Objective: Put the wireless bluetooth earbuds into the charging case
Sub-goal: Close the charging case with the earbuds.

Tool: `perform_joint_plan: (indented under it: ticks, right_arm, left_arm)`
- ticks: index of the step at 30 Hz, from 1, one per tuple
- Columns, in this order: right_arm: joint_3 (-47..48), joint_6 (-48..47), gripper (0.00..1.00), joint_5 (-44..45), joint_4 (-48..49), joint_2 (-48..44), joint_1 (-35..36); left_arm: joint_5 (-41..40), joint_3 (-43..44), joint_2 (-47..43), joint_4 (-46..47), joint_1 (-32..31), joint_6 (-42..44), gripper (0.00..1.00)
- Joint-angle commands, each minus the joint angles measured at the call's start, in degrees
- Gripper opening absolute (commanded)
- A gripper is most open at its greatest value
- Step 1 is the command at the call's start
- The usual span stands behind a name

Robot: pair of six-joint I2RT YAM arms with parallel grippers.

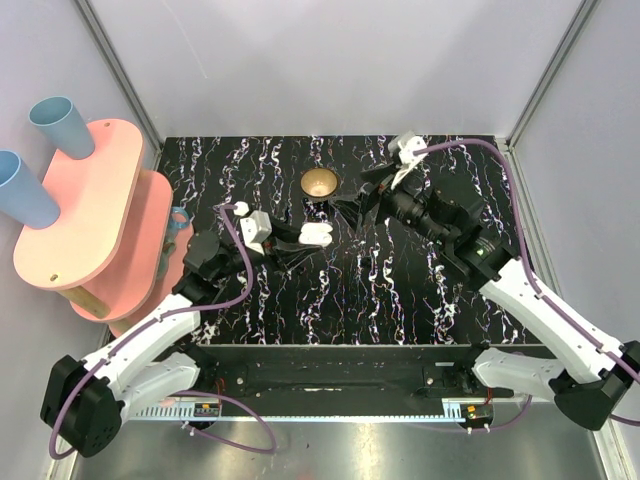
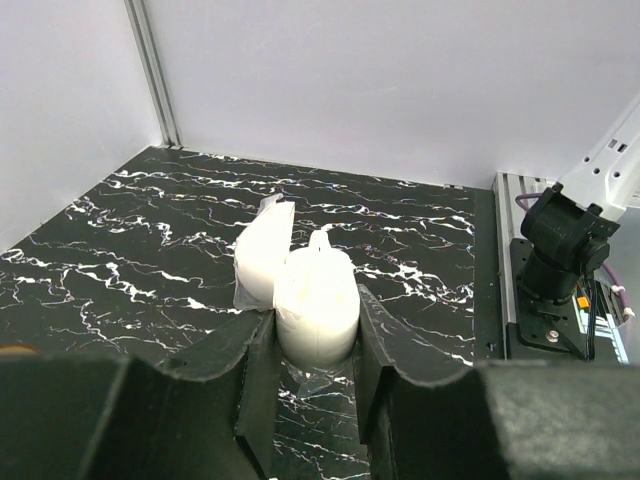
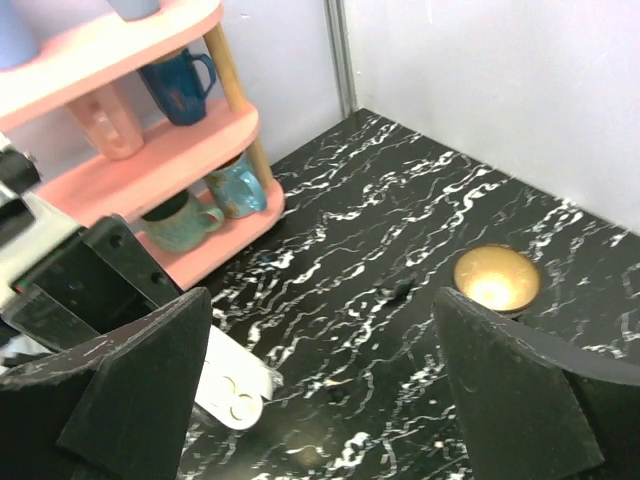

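Observation:
The charging case [image 2: 316, 305] is a white rounded pod, and my left gripper [image 2: 315, 345] is shut on its base, one finger on each side. Its lid [image 2: 264, 255] stands open to the left. A small white nub [image 2: 320, 240] sticks up at the case's far rim. In the right wrist view the case [image 3: 232, 392] shows two small round white shapes [image 3: 238, 400] in its open face; I cannot tell whether these are the earbuds. My right gripper [image 3: 325, 400] hangs open just right of the case, with nothing between its fingers. From above, the case [image 1: 316, 235] lies left of my right gripper [image 1: 352, 206].
A brass bowl [image 1: 319, 183] sits behind the case, near the right gripper, and shows in the right wrist view as well [image 3: 497, 278]. A pink shelf [image 1: 95, 215] with mugs [image 3: 182, 218] and blue cups [image 1: 60, 125] stands at the table's left edge.

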Motion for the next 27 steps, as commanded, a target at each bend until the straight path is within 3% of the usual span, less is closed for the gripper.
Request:
perform_joint_plan:
  ticks: [1, 7, 11, 27]
  right_arm:
    - [5.28, 12.25, 1.00, -0.72, -3.89, 2.93, 0.10]
    - [7.92, 20.87, 1.00, -0.58, -5.29, 7.50, 0.10]
    - [9.07, 20.71, 1.00, 3.48, -8.82, 8.91, 0.19]
    - [9.77, 20.62, 1.00, -2.67, -11.10, 13.22, 0.28]
  left_arm:
    - [-1.55, -1.07, -1.55, 7.19, -0.29, -2.68, 0.00]
    - [-1.02, -1.16, -1.11, 9.84, -0.29, -4.89, 0.00]
    - [-1.37, -1.34, -1.20, 10.02, -0.29, -4.98, 0.00]
    - [-1.55, -1.16, 0.21, 11.86, -0.38, -5.94, 0.00]
